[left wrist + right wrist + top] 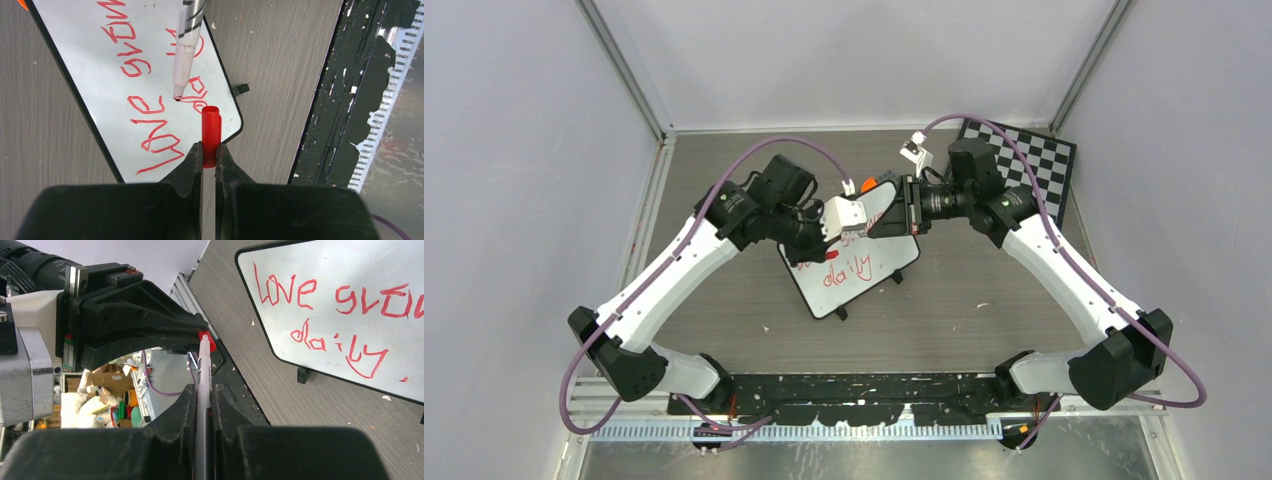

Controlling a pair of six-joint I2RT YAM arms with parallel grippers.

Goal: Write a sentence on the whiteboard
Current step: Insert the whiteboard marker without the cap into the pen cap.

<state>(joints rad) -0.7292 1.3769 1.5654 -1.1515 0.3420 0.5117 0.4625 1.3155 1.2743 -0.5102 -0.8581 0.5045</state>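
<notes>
One whiteboard point(886, 262), long axis diagonal

Top external: fixed high behind the near edge of the table point(984, 320), facing down and forward, covering all of it; near edge at 6 o'clock. Left wrist: close above the whiteboard point(100, 75), looking down past the left gripper point(209, 152) at 6 o'clock. Right wrist: low and close, looking across past the right gripper point(202, 390); whiteboard at 2 o'clock. Shared by all three: whiteboard and sentence point(300, 292). Shared by both wrist views: marker point(186, 45) and cap point(210, 132).
</notes>
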